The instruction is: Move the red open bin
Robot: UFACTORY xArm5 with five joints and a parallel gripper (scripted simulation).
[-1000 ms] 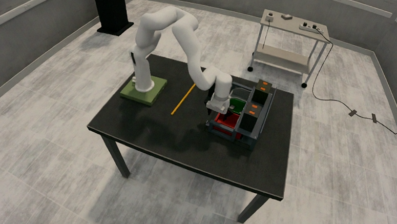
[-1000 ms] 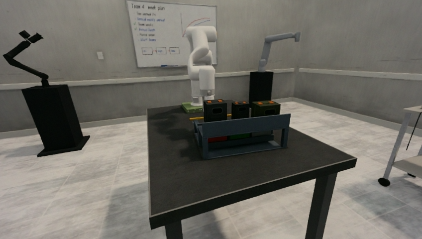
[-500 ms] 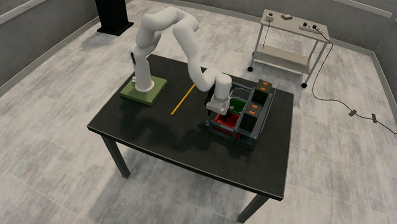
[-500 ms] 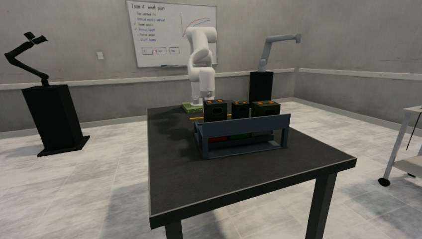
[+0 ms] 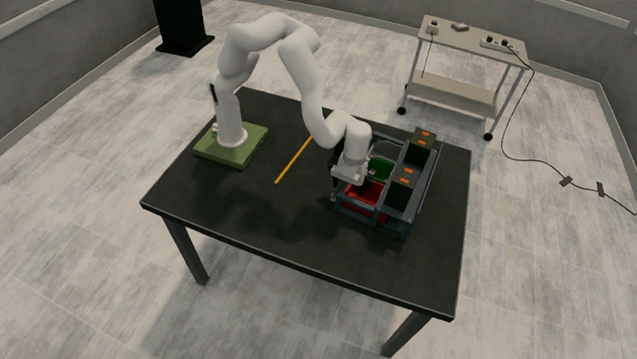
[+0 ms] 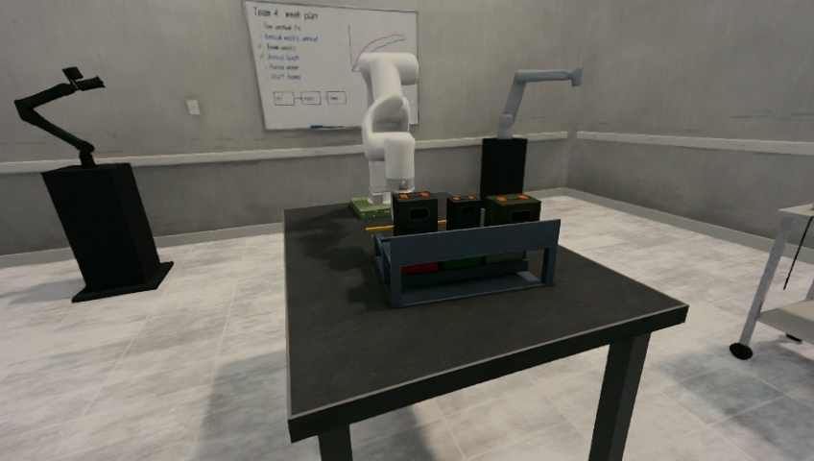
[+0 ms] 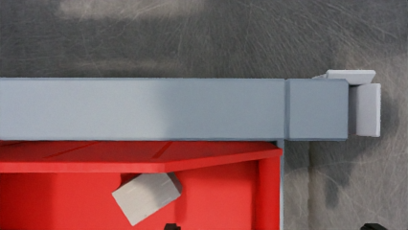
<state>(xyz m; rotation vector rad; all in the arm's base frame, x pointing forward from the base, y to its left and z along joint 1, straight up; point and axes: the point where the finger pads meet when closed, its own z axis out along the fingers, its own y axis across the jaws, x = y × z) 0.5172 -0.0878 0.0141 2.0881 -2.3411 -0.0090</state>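
Note:
The red open bin (image 5: 363, 196) sits on the lower level of the blue-grey shelf (image 5: 388, 184), at its near end. In the wrist view the red bin (image 7: 139, 192) holds a grey block (image 7: 146, 196) and lies behind the shelf's front rail (image 7: 144, 109). My gripper (image 5: 349, 183) hangs open and empty just above the bin's end. Only its dark fingertips show at the bottom edge of the wrist view, one on each side of the bin's right wall. From the exterior view only a red strip of the bin (image 6: 419, 267) shows under the rail.
A green bin (image 5: 380, 169) sits beside the red one. Dark bins (image 6: 415, 212) (image 6: 463, 211) (image 6: 512, 208) stand on the upper level. A small white block (image 7: 362, 103) lies by the shelf post. A yellow bar (image 5: 293, 159) and the arm's green base (image 5: 230, 146) are on the table.

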